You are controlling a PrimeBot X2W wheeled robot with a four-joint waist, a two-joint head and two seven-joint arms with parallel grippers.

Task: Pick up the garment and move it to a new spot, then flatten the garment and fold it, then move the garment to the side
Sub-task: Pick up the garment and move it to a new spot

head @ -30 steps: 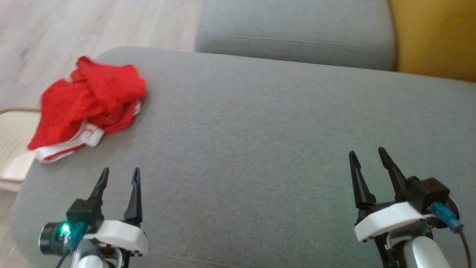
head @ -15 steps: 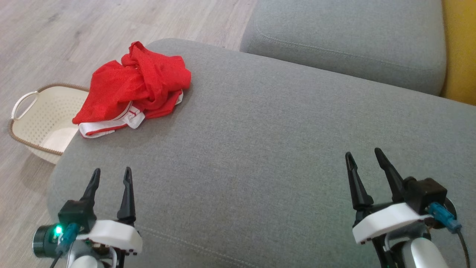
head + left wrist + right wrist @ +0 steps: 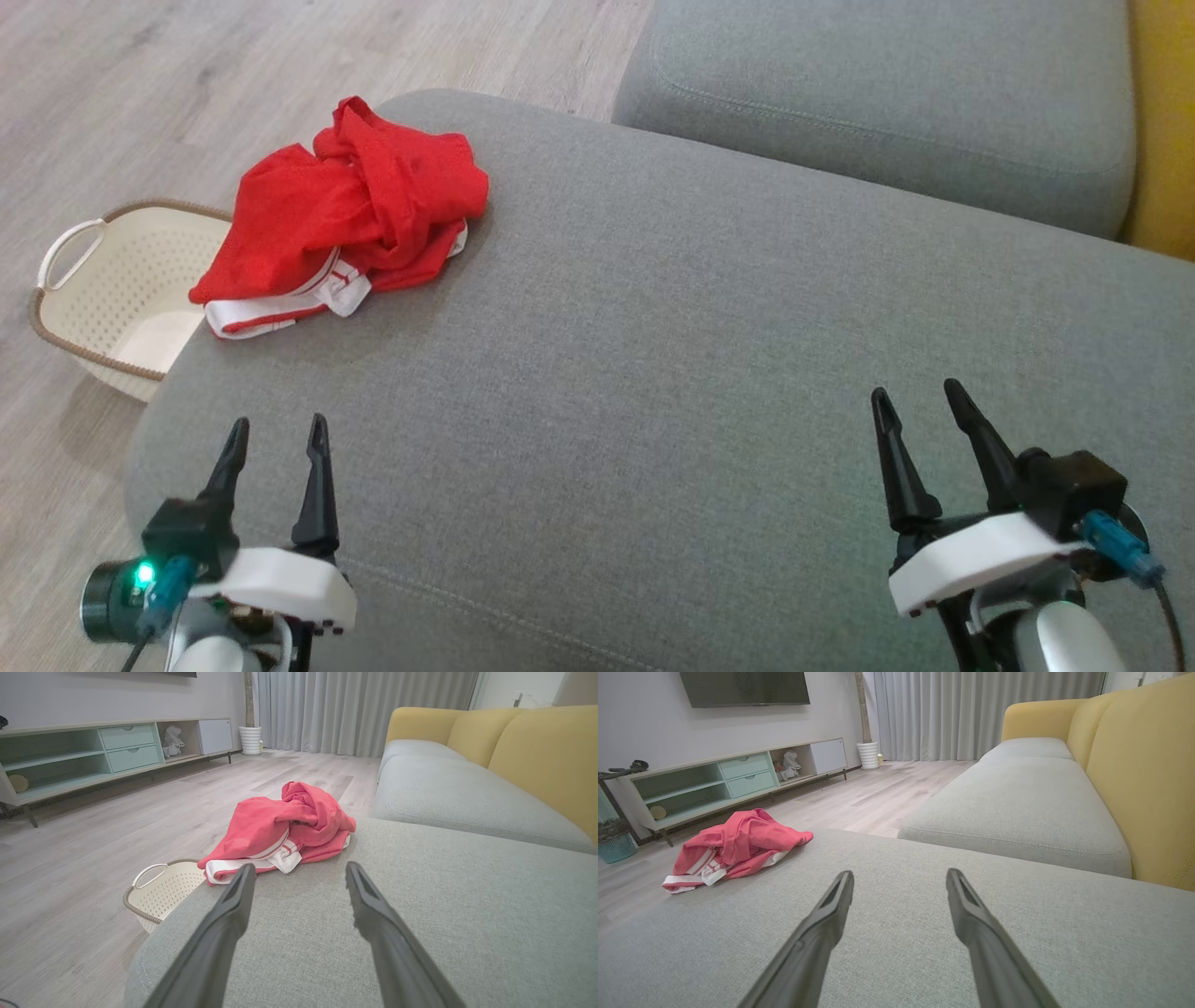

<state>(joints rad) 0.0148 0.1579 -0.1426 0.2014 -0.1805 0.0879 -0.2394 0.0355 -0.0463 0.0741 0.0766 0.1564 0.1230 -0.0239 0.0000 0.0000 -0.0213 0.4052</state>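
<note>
Red garment (image 3: 345, 215) crumpled; basket (image 3: 103, 280) half-hidden

At 10 o'clock in the head view, the cream perforated plastic basket (image 3: 103, 271) is part hidden behind the grey fabric sofa cushion (image 3: 653, 373). The crumpled red garment with white trim (image 3: 345, 215) folds over itself, its kind unclear. At 2 o'clock the yellow sofa back (image 3: 1162, 121) is cut by the edge.

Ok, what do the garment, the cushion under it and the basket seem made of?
The garment looks like thin, soft red fabric, possibly mesh knit, with white trim; it crumples in loose folds. The cushion: matte grey woven upholstery, flecked weave, stitched seam. The basket: likely cream plastic, rows of small holes, brown braided-looking rim.
</note>
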